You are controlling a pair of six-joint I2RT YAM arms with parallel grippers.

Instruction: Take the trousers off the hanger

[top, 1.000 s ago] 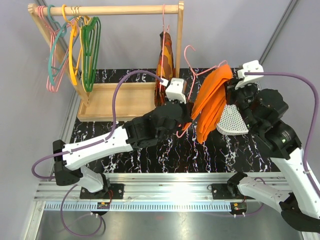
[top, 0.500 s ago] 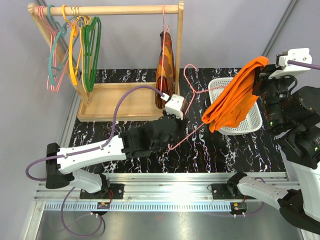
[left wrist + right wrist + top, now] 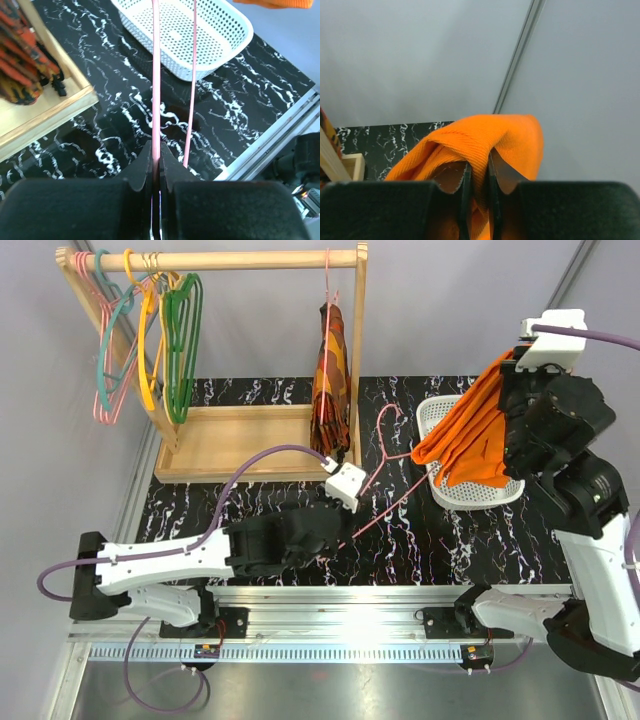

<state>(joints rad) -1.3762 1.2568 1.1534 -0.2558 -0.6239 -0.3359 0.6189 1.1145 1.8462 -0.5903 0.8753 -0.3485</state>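
At two o'clock your right gripper (image 3: 479, 175) pinches the freed trousers (image 3: 470, 445) over the basket (image 3: 432, 408); left gripper (image 3: 156, 155) clamps the hanger (image 3: 392, 502). Lower, release.

No legible text, labels or signs anywhere.

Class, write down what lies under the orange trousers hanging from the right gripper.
A white perforated basket sits beneath the trousers; they cover most of it from above, so that part is hidden.
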